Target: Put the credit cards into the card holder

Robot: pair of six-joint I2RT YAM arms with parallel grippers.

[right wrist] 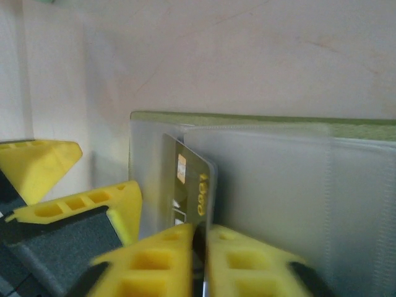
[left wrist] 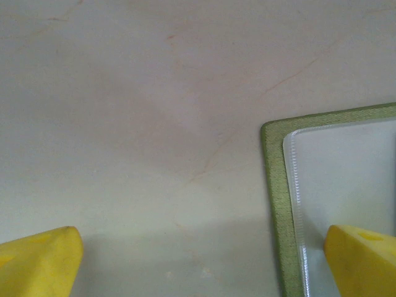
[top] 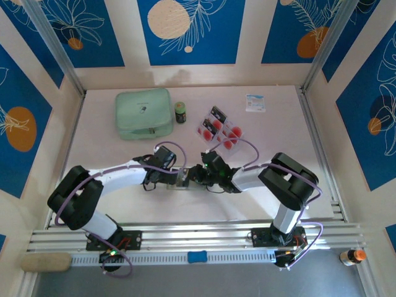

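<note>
Where my right gripper [right wrist: 201,238] meets the work, its two fingertips sit close on either side of a card [right wrist: 189,185], at its lower edge, but blur keeps me from telling whether they pinch it. That card stands upright against the clear sleeves of the holder [right wrist: 278,120], which lies open on the table [right wrist: 247,49]. My left gripper [left wrist: 198,266] is spread wide and holds nothing, with one finger [left wrist: 362,260] over the holder's corner. Further out, more cards [top: 219,129] lie clustered beyond both grippers.
</note>
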